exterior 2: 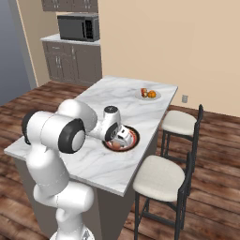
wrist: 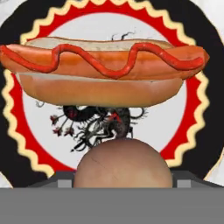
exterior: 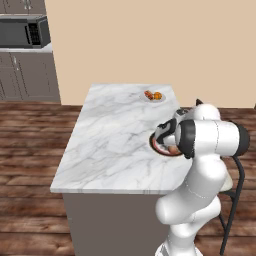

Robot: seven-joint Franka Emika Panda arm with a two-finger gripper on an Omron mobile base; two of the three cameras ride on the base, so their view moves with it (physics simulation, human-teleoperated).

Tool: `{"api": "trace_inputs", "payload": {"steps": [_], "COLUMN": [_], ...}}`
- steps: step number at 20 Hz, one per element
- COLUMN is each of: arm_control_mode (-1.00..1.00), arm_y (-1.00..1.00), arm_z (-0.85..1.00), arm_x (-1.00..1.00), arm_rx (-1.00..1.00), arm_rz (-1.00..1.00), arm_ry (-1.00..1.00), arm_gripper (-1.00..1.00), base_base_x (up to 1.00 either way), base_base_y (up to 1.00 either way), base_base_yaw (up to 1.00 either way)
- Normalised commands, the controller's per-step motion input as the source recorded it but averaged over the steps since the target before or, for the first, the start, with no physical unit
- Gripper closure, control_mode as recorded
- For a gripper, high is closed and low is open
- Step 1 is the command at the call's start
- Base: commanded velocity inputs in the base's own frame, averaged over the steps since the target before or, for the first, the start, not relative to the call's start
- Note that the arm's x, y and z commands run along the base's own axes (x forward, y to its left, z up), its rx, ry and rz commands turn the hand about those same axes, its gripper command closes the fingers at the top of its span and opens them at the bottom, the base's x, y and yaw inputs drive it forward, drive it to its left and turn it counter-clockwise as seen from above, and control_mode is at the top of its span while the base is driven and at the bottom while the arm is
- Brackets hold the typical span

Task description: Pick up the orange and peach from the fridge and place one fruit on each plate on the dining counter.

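Right now the white arm reaches forward and down over the white grey-veined marble bench, its fingers low above the round plate with a dark rim, red-orange ring and pale centre, which sits near the bench's right edge. In the hand view a dull reddish-tan round peach sits right at the fingers, between the two dark tips, whose grey ends just show on either side of it; they look closed on the fruit, though the tips are mostly hidden behind it and I cannot tell for certain whether it already rests on the plate. Beyond the peach on the same plate lies a hot dog in a pale bun with a wavy line of red sauce, stretched across the plate's pale centre, above a dark dragon-like drawing.

Farther along the bench, near its far end, stands the plain white round plate, and on it lies the small bright orange ball-shaped fruit, just beside something small and reddish too tiny to make out. Two dark-framed stools with pale cushions stand along the bench's right side. A dark microwave sits on grey cabinets against the far wall
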Motion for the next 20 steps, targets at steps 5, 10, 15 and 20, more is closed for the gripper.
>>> {"api": "trace_inputs", "payload": {"steps": [5,10,15,20], "arm_control_mode": [-1.00,-1.00,-1.00,-1.00], "arm_y": [0.00,-0.10,-0.05,0.05], "arm_z": [-0.26,-0.08,0.03,0.25], "arm_x": [0.21,-0.01,-0.02,0.00], "arm_rx": [0.00,0.03,0.01,0.00], "arm_rz": [0.00,0.00,0.00,0.04], "arm_ry": [0.00,0.00,0.00,-0.01], "arm_gripper": [-1.00,-1.00,-1.00,-1.00], "base_base_x": [0.00,0.00,0.00,0.00], "base_base_y": [0.00,0.00,0.00,0.00], "base_base_yaw": [0.00,0.00,0.00,0.00]}}
